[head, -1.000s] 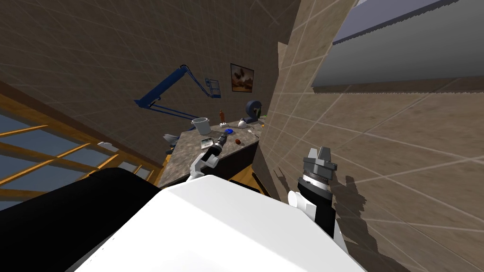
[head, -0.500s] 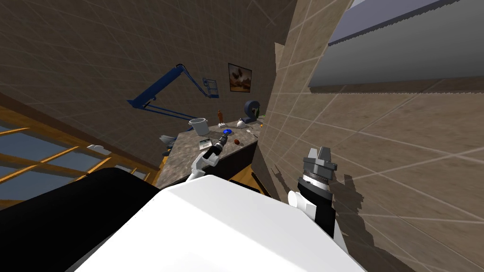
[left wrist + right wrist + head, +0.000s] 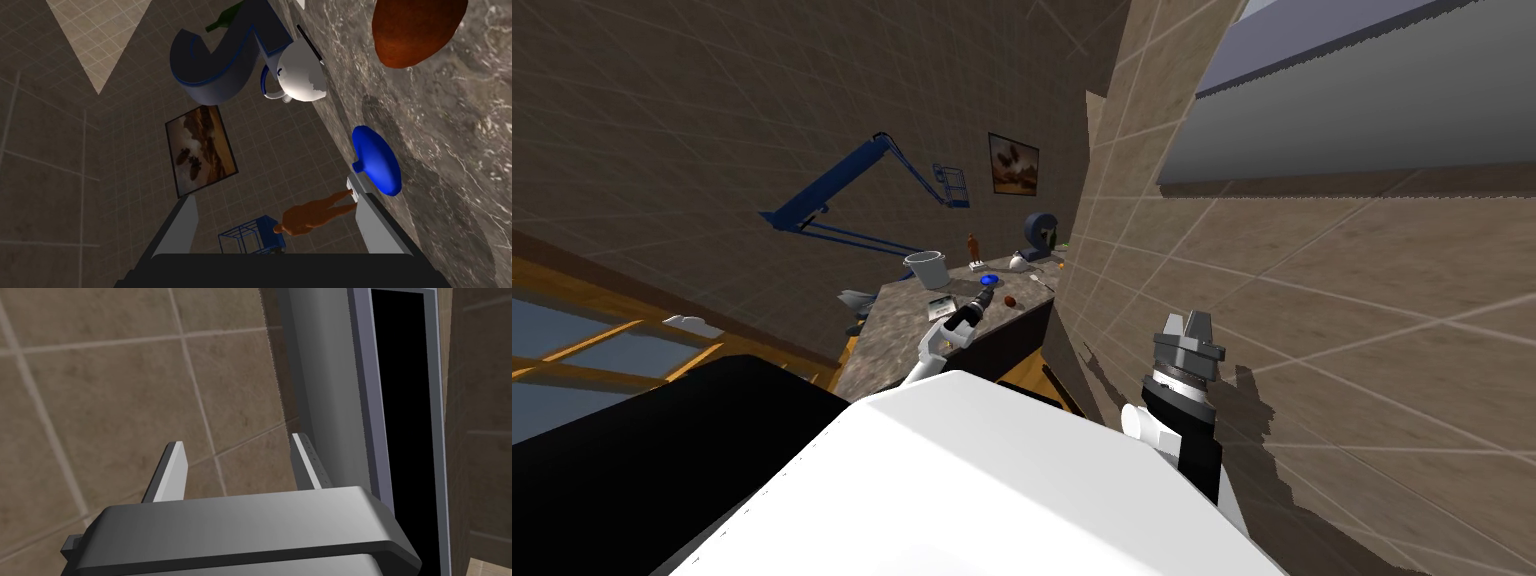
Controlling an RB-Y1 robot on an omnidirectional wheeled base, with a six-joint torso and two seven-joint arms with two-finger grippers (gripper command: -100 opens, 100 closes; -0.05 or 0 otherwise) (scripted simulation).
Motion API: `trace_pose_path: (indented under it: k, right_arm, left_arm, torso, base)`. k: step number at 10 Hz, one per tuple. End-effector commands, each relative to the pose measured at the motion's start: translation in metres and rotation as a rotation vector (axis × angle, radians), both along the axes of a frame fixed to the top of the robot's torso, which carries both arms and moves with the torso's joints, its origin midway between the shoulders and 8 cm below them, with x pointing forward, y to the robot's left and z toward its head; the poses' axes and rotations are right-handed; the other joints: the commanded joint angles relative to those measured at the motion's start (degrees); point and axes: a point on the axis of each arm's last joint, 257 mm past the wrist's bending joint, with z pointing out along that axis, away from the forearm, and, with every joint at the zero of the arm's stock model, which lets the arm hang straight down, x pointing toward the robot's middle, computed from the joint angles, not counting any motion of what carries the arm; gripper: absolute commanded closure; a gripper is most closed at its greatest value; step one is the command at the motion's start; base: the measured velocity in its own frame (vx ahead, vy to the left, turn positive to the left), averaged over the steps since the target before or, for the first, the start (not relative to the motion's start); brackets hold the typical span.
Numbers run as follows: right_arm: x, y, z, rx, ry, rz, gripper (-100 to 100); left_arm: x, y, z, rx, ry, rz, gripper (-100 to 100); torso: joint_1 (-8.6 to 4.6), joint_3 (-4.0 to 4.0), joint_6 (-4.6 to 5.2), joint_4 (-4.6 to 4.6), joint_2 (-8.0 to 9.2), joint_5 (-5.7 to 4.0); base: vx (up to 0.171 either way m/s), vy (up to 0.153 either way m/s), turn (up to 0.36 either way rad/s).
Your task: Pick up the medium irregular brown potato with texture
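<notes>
Left wrist view: the left gripper (image 3: 283, 222) is seen with its two fingers spread wide and nothing held between them. It is aimed low along a grey marbled counter (image 3: 465, 165), roughly parallel to the surface rather than down onto it.

- The potato (image 3: 417, 30), reddish brown and rounded, lies on the counter ahead of the gripper but well off the line between the fingers.
- A blue dish (image 3: 377, 160) lies just beyond the gripper's tip, close by one finger.
- Farther out, a white teapot (image 3: 300, 75), a brown figurine (image 3: 315, 215) and a dark blue curved object (image 3: 220, 65) are noted.

Judgement on the step: the reach is under way and the grasp is not yet set up. The hand is best swung toward the potato until it is centred between the fingers, then tipped to come down from above. The narrower width should be taken, since a lumpy, rounded body is likely to squirt out of thin blades. The blue dish should be avoided, not swept.

The right gripper (image 3: 237, 468) is held up at the robot's right side, fingers apart and empty.

Hard to make out:
- The potato is cut off by the picture edge, so its full length is not known.
- Little surface texture can be read on it.
- Whether the near finger touches the blue dish cannot be told.
- The figurine's base is hidden behind that finger.
</notes>
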Motion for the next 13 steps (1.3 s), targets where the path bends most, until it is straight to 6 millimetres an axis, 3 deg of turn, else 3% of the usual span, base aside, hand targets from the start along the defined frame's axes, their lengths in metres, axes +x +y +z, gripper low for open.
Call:
trace_pose_path:
  k: [1, 13]
  right_arm:
    - [0.000, 0.000, 0.000, 0.000, 0.000, 0.000, 0]
    - [0.000, 0.000, 0.000, 0.000, 0.000, 0.000, 0]
  left_arm:
    - [0.005, 0.003, -0.008, 0.005, 0.041, 0.007, -100]
    - [0.009, 0.025, -0.065, 0.029, 0.316, 0.061, -100]
  torso:
    - [0.00, 0.00, 0.00, 0.00, 0.00, 0.00]
    - [-0.03, -0.02, 0.01, -0.01, -0.03, -0.01]
  base:
    - [0.025, 0.001, -0.091]
    - [0.023, -0.001, -0.063]
